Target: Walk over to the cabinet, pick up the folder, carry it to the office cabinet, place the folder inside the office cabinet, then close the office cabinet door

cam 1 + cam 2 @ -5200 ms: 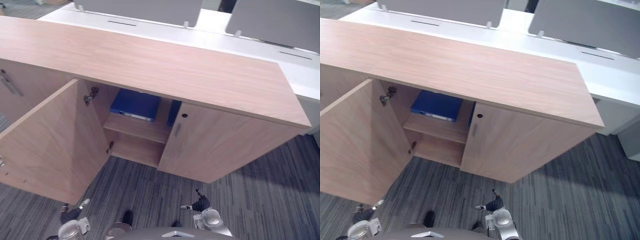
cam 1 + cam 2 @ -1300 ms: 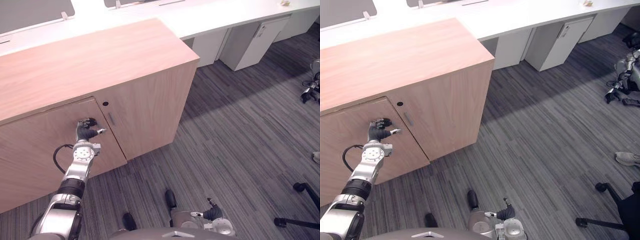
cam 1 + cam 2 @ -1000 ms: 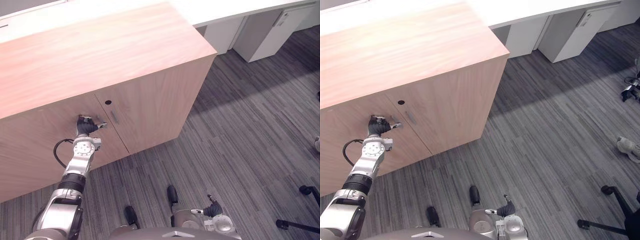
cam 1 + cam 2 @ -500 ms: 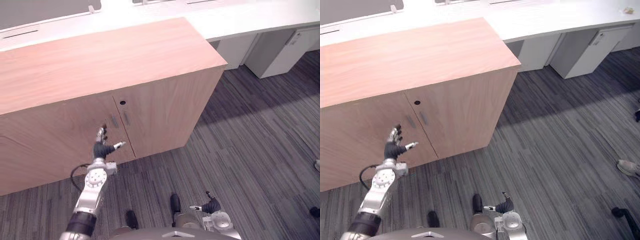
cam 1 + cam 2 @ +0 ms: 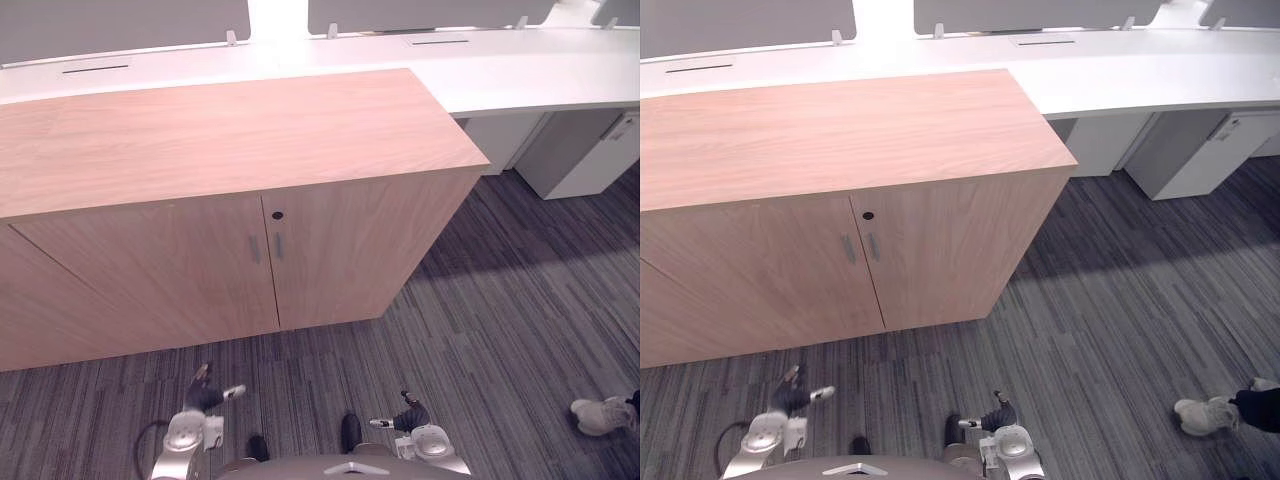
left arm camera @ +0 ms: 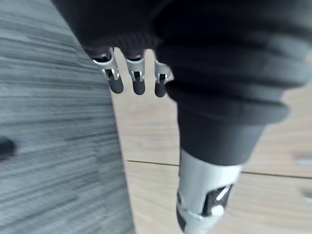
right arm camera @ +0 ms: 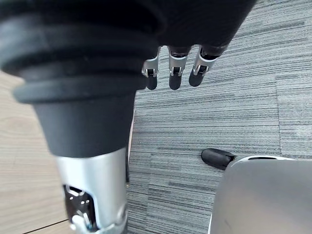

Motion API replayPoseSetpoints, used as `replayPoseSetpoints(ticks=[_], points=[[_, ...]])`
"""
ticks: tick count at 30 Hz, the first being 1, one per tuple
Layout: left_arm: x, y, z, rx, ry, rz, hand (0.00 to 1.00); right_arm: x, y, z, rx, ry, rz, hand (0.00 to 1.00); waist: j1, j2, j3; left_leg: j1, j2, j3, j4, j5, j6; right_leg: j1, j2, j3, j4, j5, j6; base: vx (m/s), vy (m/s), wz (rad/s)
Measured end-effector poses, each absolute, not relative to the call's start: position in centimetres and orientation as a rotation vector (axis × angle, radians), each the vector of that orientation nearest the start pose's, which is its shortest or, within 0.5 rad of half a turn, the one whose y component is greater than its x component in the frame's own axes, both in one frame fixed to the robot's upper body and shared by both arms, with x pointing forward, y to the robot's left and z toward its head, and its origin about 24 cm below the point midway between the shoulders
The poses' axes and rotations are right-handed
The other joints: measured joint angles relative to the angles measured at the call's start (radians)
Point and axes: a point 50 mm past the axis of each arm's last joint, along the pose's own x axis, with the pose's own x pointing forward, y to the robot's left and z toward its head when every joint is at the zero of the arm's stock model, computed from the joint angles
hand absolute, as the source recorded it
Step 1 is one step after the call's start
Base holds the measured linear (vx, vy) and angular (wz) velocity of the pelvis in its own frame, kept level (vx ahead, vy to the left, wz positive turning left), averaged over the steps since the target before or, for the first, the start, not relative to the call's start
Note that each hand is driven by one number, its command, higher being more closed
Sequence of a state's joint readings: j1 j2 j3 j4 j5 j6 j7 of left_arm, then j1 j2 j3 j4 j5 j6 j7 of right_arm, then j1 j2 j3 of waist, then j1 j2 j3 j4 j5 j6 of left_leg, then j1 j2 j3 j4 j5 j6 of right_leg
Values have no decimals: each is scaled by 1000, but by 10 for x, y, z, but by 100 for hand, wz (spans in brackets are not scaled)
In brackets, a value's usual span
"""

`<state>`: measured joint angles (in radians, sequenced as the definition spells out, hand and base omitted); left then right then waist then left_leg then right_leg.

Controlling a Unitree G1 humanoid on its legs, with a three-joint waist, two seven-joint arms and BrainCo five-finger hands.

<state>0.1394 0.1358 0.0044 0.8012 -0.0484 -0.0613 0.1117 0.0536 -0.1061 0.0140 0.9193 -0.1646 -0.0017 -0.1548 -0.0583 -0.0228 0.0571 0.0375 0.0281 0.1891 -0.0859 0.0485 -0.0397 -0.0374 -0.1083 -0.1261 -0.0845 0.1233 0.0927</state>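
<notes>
Grey striped carpet covers the floor in my left eye view. The wooden office cabinet stands on it, backed against a long white counter that carries grey screens. Both doors are shut flush. The left door and the right door meet at a seam, with slim handles side by side and a round keyhole just above them. The closed doors hide the inside, so I cannot tell where the folder lies. My left hand and right hand hang low over the carpet, well apart from the cabinet.

From the right eye view I also pick out a white drawer pedestal under the counter, and a person's shoe on the carpet at far right.

Over on the left wrist view, the fingers are straight and slightly apart, with the thumb off to one side. They hold nothing, and cabinet wood and carpet lie beyond.

On the right wrist view, the fingers there are likewise loose and apart, empty above the carpet.
</notes>
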Motion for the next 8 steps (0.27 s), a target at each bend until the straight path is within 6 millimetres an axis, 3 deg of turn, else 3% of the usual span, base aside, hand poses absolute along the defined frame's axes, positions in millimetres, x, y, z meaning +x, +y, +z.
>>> replayPoseSetpoints(ticks=[3, 8], points=[[99, 218, -149, 140, 1008, 270, 0, 132, -196, -146, -329, 983, -105, 0, 4, -4, -4, 19, -4, -3, 0, -6, 4, 22, -8, -9, -1, -7, 6, 2, 9, 5], [93, 218, -152, 153, 1034, 273, 0, 130, -197, -148, -310, 998, -127, 0, 10, -10, -2, 27, -14, -20, 0, -9, 4, 40, -17, -23, 2, -12, 10, -22, 4, 11]])
